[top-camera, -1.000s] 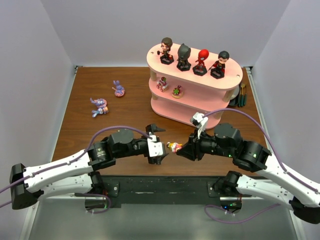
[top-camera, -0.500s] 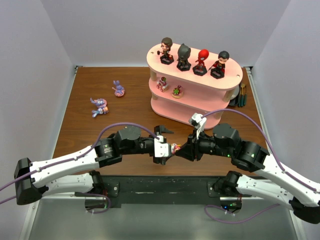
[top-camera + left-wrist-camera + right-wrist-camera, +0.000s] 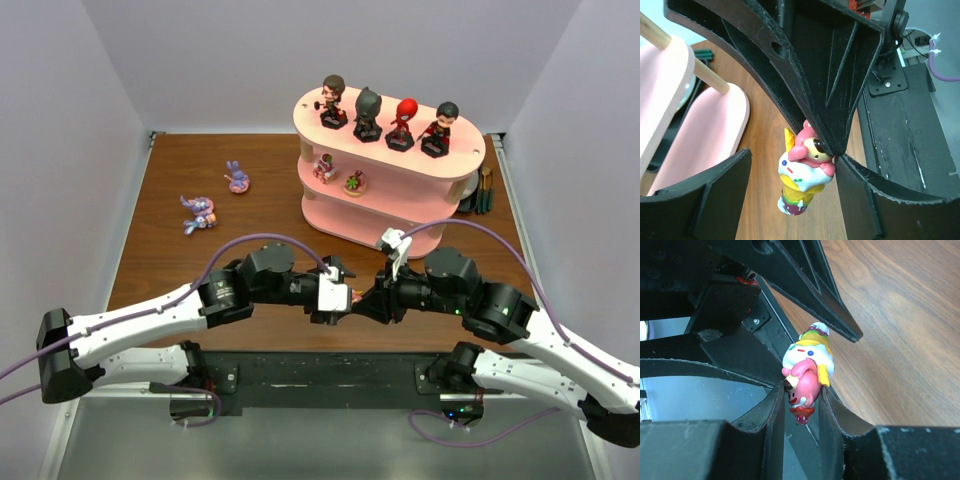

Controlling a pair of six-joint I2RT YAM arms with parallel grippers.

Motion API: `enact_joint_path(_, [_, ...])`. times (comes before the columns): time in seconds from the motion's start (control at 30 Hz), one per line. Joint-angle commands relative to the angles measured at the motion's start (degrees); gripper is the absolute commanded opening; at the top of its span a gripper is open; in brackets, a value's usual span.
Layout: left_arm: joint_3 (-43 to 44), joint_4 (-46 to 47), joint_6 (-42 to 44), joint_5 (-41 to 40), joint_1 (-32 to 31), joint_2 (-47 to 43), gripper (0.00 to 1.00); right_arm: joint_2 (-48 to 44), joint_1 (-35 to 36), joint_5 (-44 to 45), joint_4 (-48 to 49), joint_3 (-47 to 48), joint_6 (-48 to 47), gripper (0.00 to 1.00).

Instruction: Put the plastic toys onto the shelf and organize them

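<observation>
A small pink toy on a white and yellow ice-cream cone [image 3: 809, 356] hangs high above the table near the front edge. My right gripper [image 3: 801, 390] is shut on its pink head. My left gripper [image 3: 796, 165] faces it from the left and stands open around the cone [image 3: 801, 175], with a clear gap on one side. In the top view the two grippers meet at the toy [image 3: 347, 296]. The shelf [image 3: 392, 212] stands at the back right. Four big-headed figures [image 3: 385, 112] line its top board, and two tiny toys [image 3: 340, 175] sit on the middle tier.
Two purple-blue long-eared creatures [image 3: 237, 178] [image 3: 198, 212] lie on the brown table at the left. Dark pens [image 3: 484, 190] lie behind the shelf's right end. White walls close in the table on three sides.
My left arm has moved right until its fingers sit around the toy held by the right gripper, and they have narrowed. The right arm has stayed put.
</observation>
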Motion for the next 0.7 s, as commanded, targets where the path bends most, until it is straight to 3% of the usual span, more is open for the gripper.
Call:
enact_joint_path(0.0, [3.97, -2.09, -1.07, 0.07, -0.18, 1.04, 0.68, -0.69, 0.11, -1.52, 1.09, 0.17, -1.17, 0.0])
enact_joint_path(0.33, [5.2, -5.96, -0.9, -0.81, -0.18, 1.92, 0.59, -1.31, 0.2, -1.08, 0.74, -0.62, -1.43, 0.0])
enact_joint_path(0.67, [5.29, -7.37, 0.6, -0.9, -0.18, 1.48, 0.6, -1.22, 0.11, -1.08, 0.74, -1.33, -1.08, 0.0])
